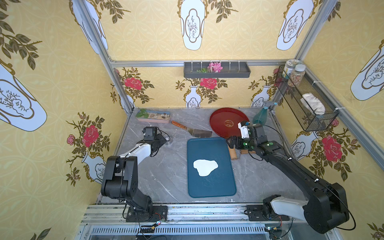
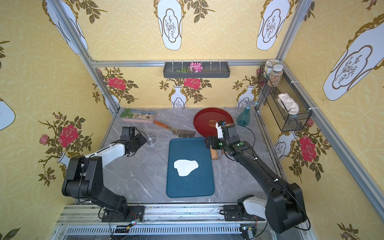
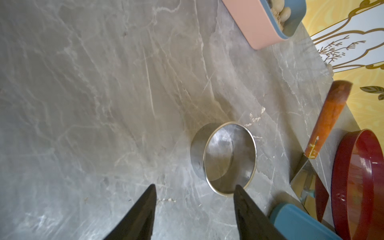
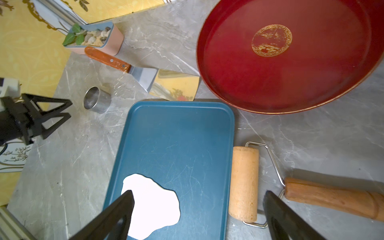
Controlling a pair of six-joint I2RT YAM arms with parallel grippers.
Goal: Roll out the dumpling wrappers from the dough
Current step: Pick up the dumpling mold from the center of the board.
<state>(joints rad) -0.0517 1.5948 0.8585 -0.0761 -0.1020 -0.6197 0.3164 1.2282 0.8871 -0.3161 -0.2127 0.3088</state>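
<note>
White dough lies on the blue tray, well apart from the left gripper — jaws parted; nearer the right gripper — jaws wide; thin, flat, ragged-lobed.

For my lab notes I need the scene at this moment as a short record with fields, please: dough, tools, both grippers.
dough: one flat irregular white sheet on the blue tray, not yet cut into rounds
roller: lying on the table beside the tray, not held
steel ring: standing on the table, apart from the tray
left gripper: open, empty, pointing at the ring, not touching
right gripper: open, empty, above the tray edge near the roller
</note>
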